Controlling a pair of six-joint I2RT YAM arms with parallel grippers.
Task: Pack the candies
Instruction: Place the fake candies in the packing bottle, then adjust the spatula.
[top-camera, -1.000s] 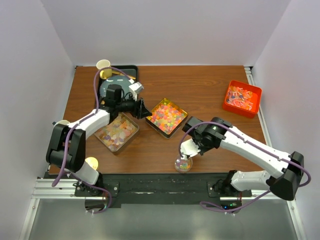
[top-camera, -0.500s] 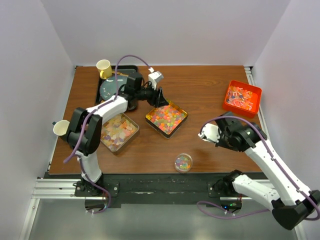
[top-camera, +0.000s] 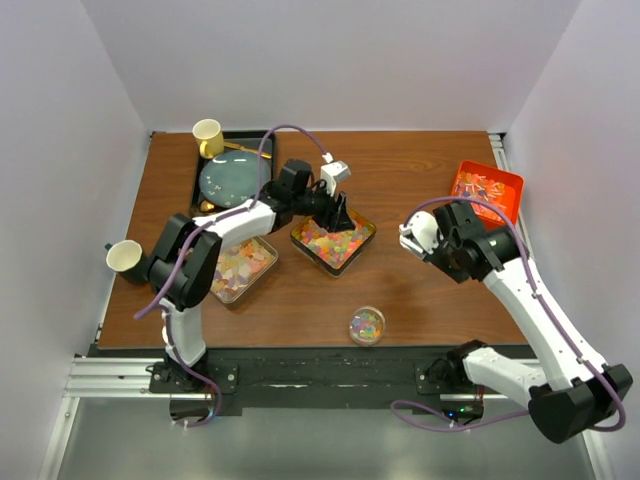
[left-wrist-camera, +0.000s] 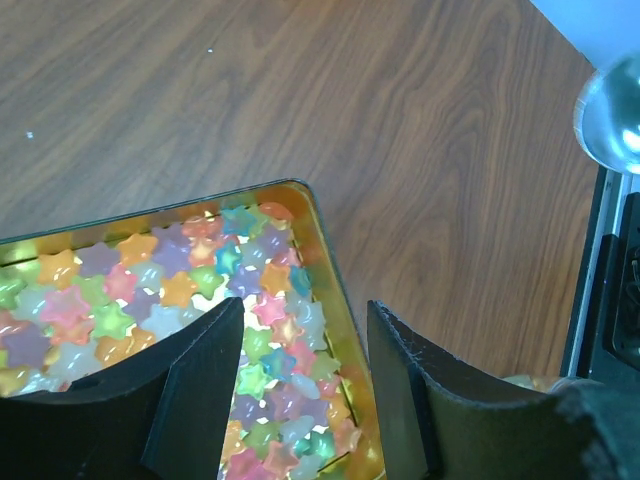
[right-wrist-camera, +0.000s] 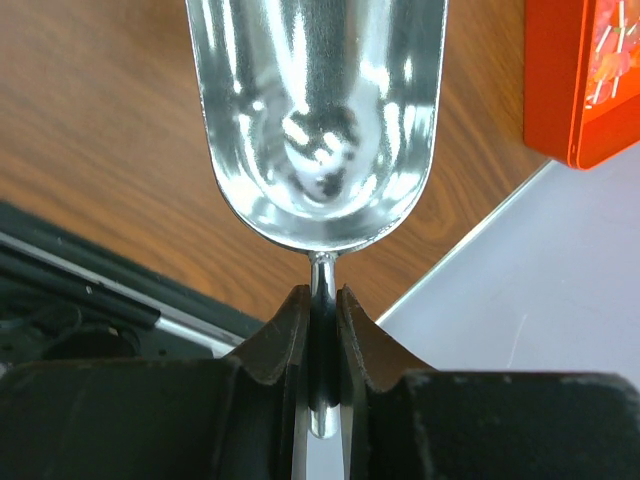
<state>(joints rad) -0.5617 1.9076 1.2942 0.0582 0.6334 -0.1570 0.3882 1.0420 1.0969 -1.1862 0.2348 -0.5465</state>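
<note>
Right claw (right-wrist-camera: 320, 300): I pinch the scoop (right-wrist-camera: 318, 110) by its stem, bowl empty and level, ready to dig.
Left claw (left-wrist-camera: 305, 318): spread, holding nothing, poised over my tin (left-wrist-camera: 322, 250), probably to steady it.
Candies (left-wrist-camera: 150, 300): in the tin; some in the jar (top-camera: 367, 324).

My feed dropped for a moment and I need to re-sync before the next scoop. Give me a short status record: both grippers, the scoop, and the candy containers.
left gripper: open, empty, over a corner of the tin of multicolour star candies
right gripper: shut on the metal scoop's handle
metal scoop: empty, over the table beside the orange bin
small clear container: colourful candies inside, near the front edge, no gripper at it
pastel candies: in a second tin, left of the star tin
</note>
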